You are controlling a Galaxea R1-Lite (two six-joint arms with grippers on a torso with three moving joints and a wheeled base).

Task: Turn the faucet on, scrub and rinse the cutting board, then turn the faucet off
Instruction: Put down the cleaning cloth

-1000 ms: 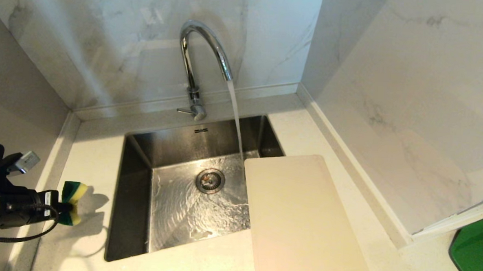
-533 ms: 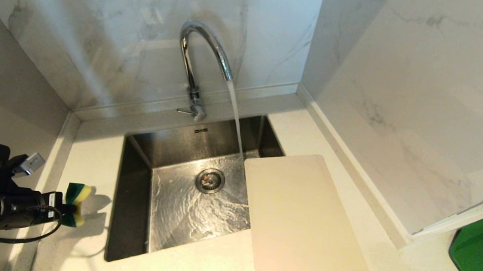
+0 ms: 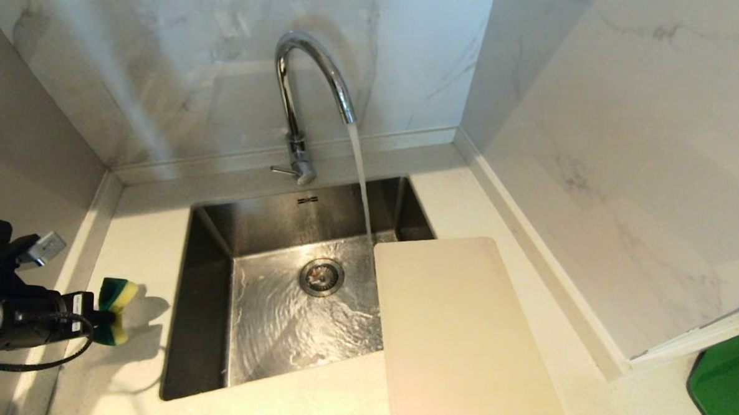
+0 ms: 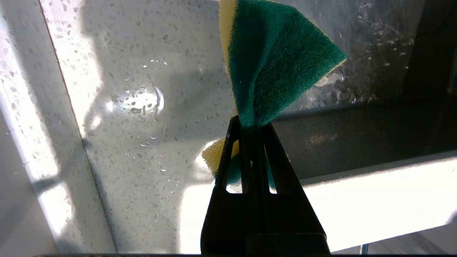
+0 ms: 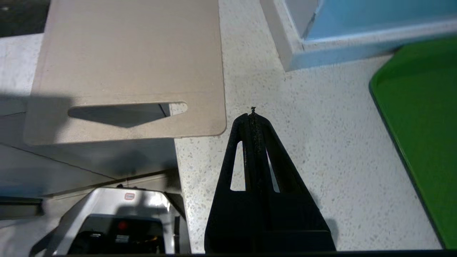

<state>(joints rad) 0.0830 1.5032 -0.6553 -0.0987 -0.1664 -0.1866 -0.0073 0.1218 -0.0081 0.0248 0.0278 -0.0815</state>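
Cutting board (image 3: 463,336): a large, flat, pale beige-white plastic rectangle with rounded corners, lying on the speckled white worktop (image 3: 143,247) to the right of the sink (image 3: 202,325). Its far left corner overhangs the basin, just beside where the water lands. The right wrist view shows its near short end (image 5: 132,67), with an oblong handle slot cut close to the edge; that end juts past the worktop's front edge. Its surface looks plain and unmarked.

Behind the sink stands the faucet (image 3: 310,74), a tall shiny chrome gooseneck with a thin lever (image 3: 281,170) pointing left at its base. Water (image 3: 361,182) streams from the spout into the steel basin and ripples around the drain (image 3: 321,276).

At the left, over the worktop beside the sink, the left gripper (image 3: 93,317) is clamped on a yellow-and-green sponge (image 3: 114,312), which is pinched at the middle so its ends fan out (image 4: 275,67).

Near the board's slotted end, the right gripper (image 5: 252,114) hangs over bare worktop with its jaws closed and nothing between them. A green tray (image 3: 732,388) lies further right.
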